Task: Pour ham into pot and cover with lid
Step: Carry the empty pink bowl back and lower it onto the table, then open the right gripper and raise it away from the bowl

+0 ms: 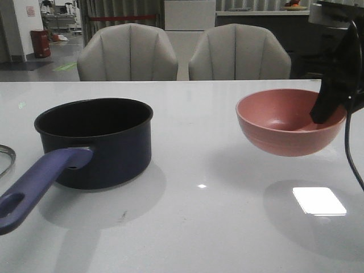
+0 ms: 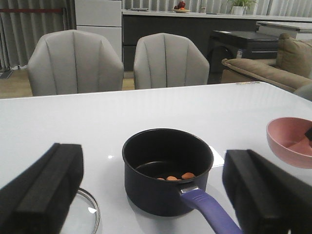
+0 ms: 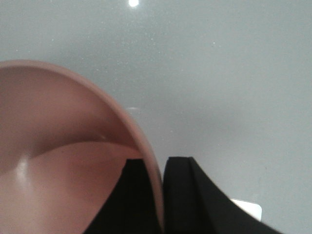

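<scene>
The right gripper (image 3: 162, 195) was clamped on the rim of one smooth salmon-pink bowl (image 1: 287, 120), held above the glossy white table (image 1: 216, 227). The left gripper (image 2: 156, 195) stood wide apart, holding nothing. Three small orange ham cubes (image 2: 174, 177) lay inside the one dark navy pot (image 1: 96, 142) (matte black within), and the glass lid (image 2: 85, 217) rested just beside it.

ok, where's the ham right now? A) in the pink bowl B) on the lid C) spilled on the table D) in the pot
D: the left wrist view shows a few orange-pink cubes of ham lying on the black bottom of the pot, while the pink bowl, held off the table by the right gripper with its jaws pinching the rim, looks empty.
</scene>
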